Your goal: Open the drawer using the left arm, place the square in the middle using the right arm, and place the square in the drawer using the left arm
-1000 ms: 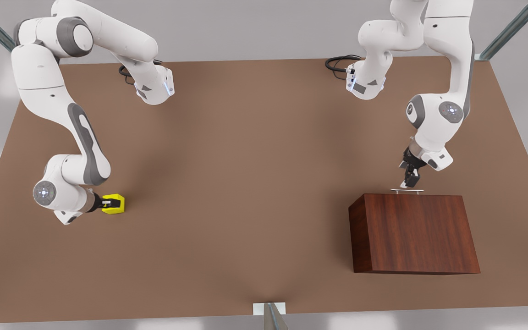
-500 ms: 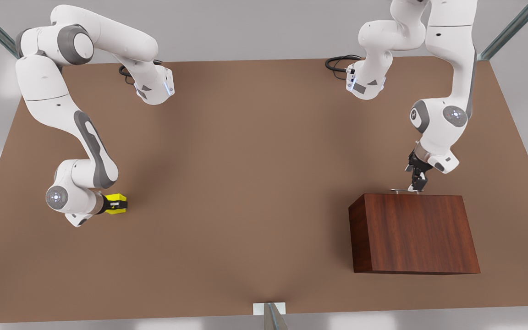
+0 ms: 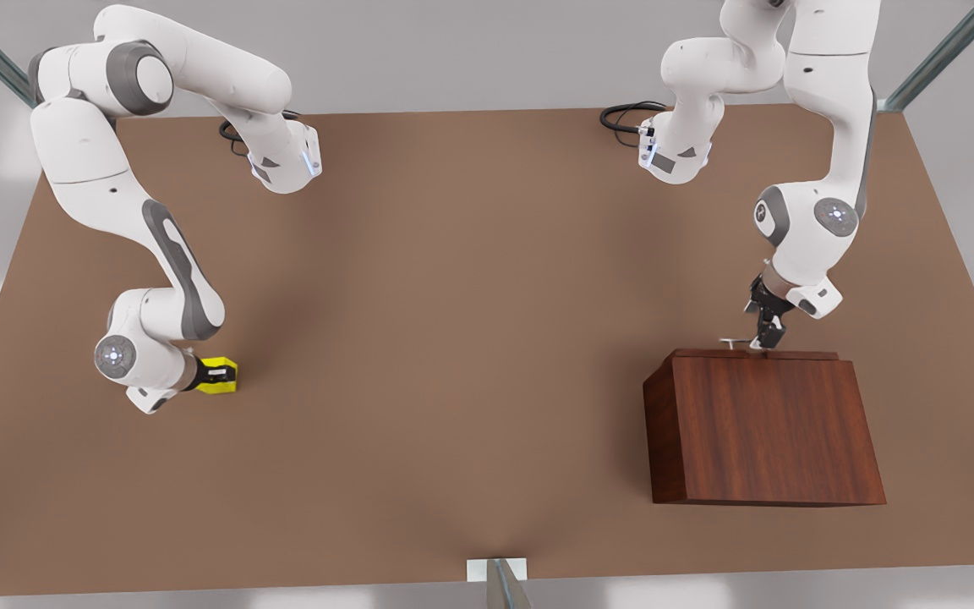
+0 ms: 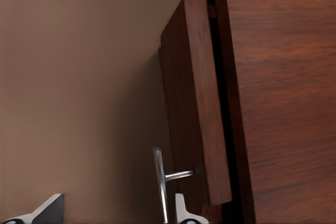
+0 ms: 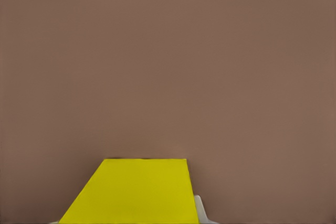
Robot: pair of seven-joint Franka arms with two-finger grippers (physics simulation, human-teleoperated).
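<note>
The dark wood cabinet [image 3: 766,431] stands at the front view's right. Its drawer [image 3: 749,354] sticks out a little on the far side, and a thin gap shows beside the drawer front [image 4: 191,103]. My left gripper [image 3: 764,341] is at the silver handle [image 4: 160,182]. Its fingers are apart, and the bar lies between them, close to one fingertip [image 4: 182,211]. At the front view's left, my right gripper [image 3: 208,376] is shut on the yellow square [image 3: 220,375], low over the table. The square [image 5: 131,190] lies close under the right wrist camera.
The brown table [image 3: 453,338] stretches bare between the two arms. Both arm bases and their black cables [image 3: 622,117] sit at the far edge. A metal post [image 3: 500,579] stands at the near edge.
The drawer has slid a little out of the cabinet, and my left gripper has drawn back with the handle. My right gripper has carried the square slightly toward the front view's right.
</note>
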